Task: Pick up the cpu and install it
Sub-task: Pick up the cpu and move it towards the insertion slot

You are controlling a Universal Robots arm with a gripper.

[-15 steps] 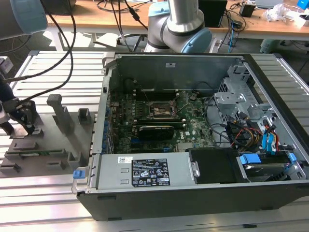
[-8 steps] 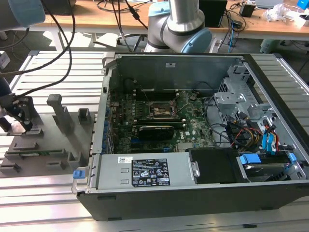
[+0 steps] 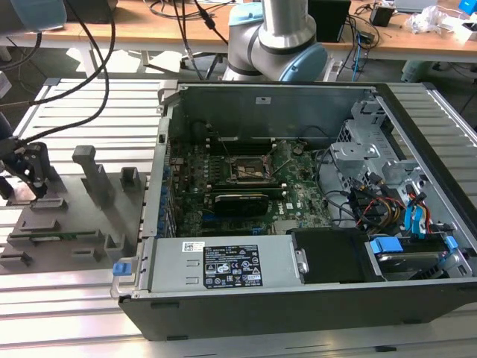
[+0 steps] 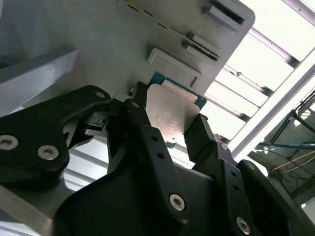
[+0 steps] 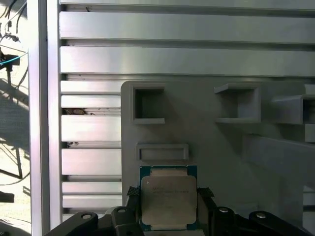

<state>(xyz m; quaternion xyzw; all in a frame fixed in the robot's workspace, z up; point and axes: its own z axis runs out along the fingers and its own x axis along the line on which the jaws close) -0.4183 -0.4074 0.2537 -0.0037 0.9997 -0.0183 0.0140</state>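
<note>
- My gripper [image 4: 170, 114] is clenched on the cpu [image 5: 168, 198]. In both wrist views its two black fingers [image 4: 145, 129] press against opposite edges of the chip.
- The cpu's silver top faces the cameras, with a thin green rim around it.
- The chip sits at a grey plastic plate [image 5: 221, 147]. I cannot tell whether it rests on the plate or is just clear of it.
- Just beyond the cpu, the plate has a shallow rectangular recess [image 5: 162, 152]. Farther on there are square pockets [image 5: 149, 104].
- In the exterior view the gripper hangs at the exterior view's left, over the plate's outer end. Upright grey blocks [image 3: 93, 173] stand on the plate between it and the computer.
- The plate lies on a slatted metal table [image 3: 134, 119].
- An open computer case [image 3: 298, 313] sits at the exterior view's right, well apart from the gripper. The socket [image 3: 250, 170] is near the middle of its green board [image 3: 298, 195].
- Behind the case I see the arm's base [image 3: 279, 37], and beyond that a wooden desk [image 3: 149, 22] strewn with cables.
</note>
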